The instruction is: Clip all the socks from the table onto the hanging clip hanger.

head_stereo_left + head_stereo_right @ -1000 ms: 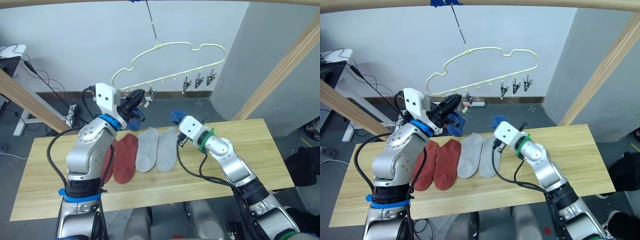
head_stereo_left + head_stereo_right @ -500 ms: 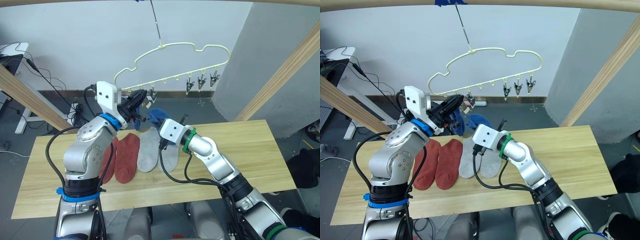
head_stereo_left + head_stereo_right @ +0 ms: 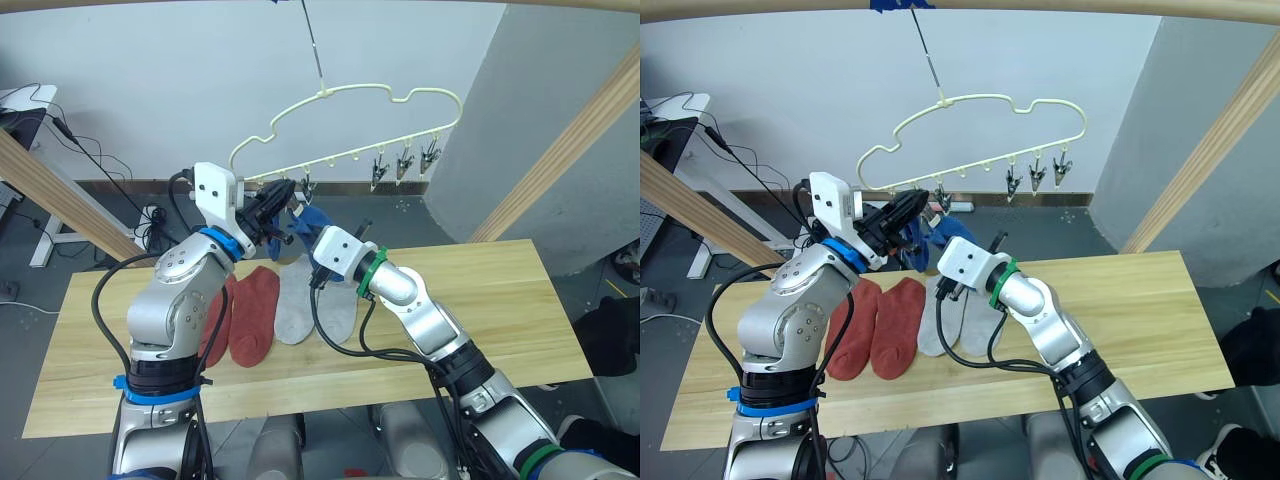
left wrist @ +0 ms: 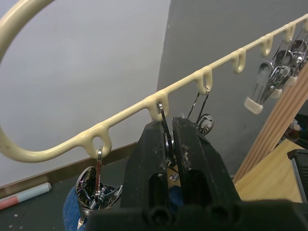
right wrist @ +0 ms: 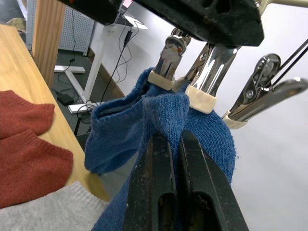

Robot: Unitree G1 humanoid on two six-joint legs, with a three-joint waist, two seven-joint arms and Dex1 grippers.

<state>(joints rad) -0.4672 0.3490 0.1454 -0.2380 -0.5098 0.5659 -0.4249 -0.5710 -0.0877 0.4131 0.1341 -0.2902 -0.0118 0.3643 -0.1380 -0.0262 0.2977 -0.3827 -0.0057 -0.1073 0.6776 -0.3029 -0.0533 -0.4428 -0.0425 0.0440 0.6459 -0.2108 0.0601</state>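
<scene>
A cream clip hanger (image 3: 330, 95) hangs from a rod above the table (image 3: 500, 300). My left gripper (image 4: 166, 139) is shut on one of its metal clips (image 4: 165, 126) near the hanger's left end. My right gripper (image 5: 171, 144) is shut on a royal blue sock (image 5: 207, 130) and holds its edge up against that clip's cream-tipped jaws. More blue fabric (image 3: 912, 243) hangs just behind the left gripper. Two rust-red socks (image 3: 250, 315) and two light grey socks (image 3: 295, 300) lie flat side by side on the table's left half.
Three bare clips (image 3: 405, 165) hang at the hanger's right end. Slanted wooden poles (image 3: 560, 150) rise on both sides of the table. Cables and a desk leg (image 3: 45, 240) stand on the floor behind at the left.
My right gripper has carried the blue sock left and up from above the grey socks to the clip beside my left gripper. The left gripper has stayed at the clip.
</scene>
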